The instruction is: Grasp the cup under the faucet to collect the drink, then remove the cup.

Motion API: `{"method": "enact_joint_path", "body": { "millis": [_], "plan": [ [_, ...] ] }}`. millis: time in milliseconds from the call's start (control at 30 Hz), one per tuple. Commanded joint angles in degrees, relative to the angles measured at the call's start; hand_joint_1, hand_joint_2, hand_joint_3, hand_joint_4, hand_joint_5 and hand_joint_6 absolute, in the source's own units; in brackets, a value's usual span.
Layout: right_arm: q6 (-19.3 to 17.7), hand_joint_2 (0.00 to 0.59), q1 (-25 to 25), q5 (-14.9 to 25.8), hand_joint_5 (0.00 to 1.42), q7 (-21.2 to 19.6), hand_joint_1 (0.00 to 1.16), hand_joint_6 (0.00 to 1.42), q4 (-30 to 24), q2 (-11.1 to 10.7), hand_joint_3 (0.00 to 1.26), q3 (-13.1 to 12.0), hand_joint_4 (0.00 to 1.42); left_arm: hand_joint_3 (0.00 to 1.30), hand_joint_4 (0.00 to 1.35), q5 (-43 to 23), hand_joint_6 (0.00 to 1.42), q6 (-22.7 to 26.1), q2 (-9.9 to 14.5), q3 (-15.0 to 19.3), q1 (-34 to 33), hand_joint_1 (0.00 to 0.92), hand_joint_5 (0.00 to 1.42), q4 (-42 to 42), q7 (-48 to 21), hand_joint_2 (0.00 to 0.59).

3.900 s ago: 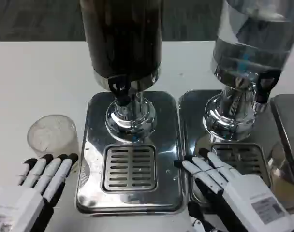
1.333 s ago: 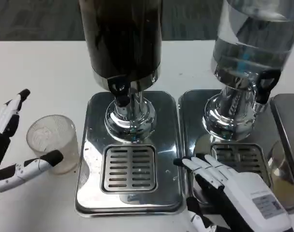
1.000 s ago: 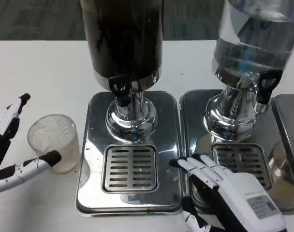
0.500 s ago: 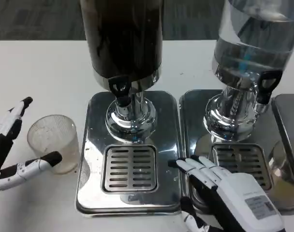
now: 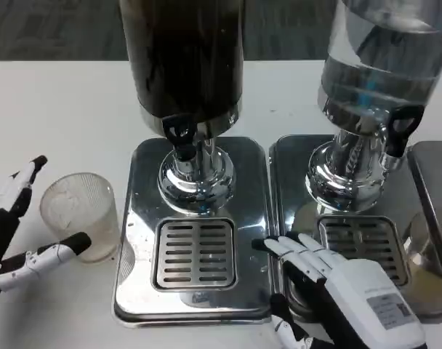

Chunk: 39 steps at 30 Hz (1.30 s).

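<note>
Single head view, close and steeply downward over the white table (image 5: 54, 116), facing forward.

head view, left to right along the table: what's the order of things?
left hand → cup → dark drink dispenser over its drip tray → right hand → clear water dispenser
</note>
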Motion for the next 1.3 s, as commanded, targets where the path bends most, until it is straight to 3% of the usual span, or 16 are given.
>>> {"method": "enact_joint_path", "body": {
  "millis": [33,333,600,800,1300],
  "plan": [
    [0.4,0.586,0.1,0.0,0.10,-0.7,0.51,0.20,-0.5,0.2,0.18,0.1,0.14,0.00,0.00,1.7,0.11,-0.8,1.6,-1.2,-1.3,0.059,0.00,2.3,2.3,0.003],
    [0.4,0.586,0.1,0.1,0.10,-0.5,0.51,0.22,-0.7,0.2,0.18,0.1,0.15,0.00,0.00,2.7,0.12,-0.7,1.5,-2.9,-4.1,0.071,0.00,5.7,4.1,0.009],
    [0.4,0.586,-0.1,0.3,0.11,-0.3,0.50,0.23,-0.6,0.2,0.18,0.1,0.15,0.00,0.00,3.4,0.14,-0.5,1.6,-5.0,-7.0,0.152,0.00,8.0,5.0,0.033],
    [0.3,0.586,-0.4,0.6,0.11,-0.1,0.50,0.23,-0.3,0.2,0.18,0.1,0.15,0.00,0.00,3.6,0.16,-0.5,1.8,-6.1,-8.5,0.160,0.03,9.5,5.7,0.035],
    [0.3,0.583,-0.5,1.1,0.11,-0.4,0.51,0.24,0.1,0.3,0.18,0.3,0.15,0.00,0.00,7.1,0.20,-2.9,1.6,-10.0,-12.0,0.184,0.08,14.7,12.9,0.055]
  ]
}}
